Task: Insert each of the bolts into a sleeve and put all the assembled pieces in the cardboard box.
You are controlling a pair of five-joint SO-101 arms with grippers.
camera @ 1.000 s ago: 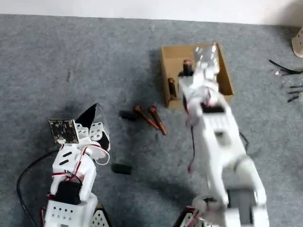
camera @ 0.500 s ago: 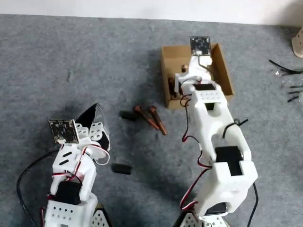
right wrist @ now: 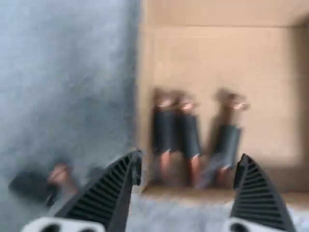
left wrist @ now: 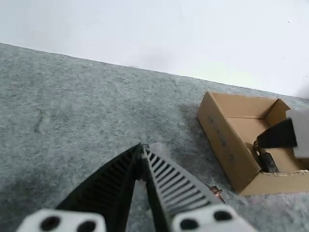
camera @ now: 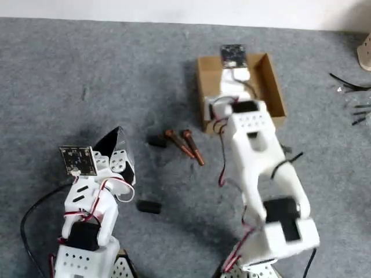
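Note:
The cardboard box [camera: 274, 87] sits at the far middle of the grey carpet. My right gripper [right wrist: 189, 155] hangs open over the box [right wrist: 212, 53], with three assembled pieces [right wrist: 188, 133] lying side by side below it. Two bare copper bolts [camera: 185, 145] lie on the carpet just beside the box. One black sleeve [camera: 155, 141] rests beside the bolts, and a second sleeve [camera: 149, 207] lies nearer to me. My left gripper [camera: 119, 131] is shut and empty, low over the carpet at the near left; its tips [left wrist: 143, 148] point toward the far wall.
Black cables and tools [camera: 353, 95] lie at the far right edge. A white wall strip [camera: 174, 10] bounds the far side of the carpet. Open carpet [camera: 87, 75] stretches across the far left.
My right arm has swung a little to the left over the box and its wrist has straightened. The left arm, loose bolts and sleeves have stayed put.

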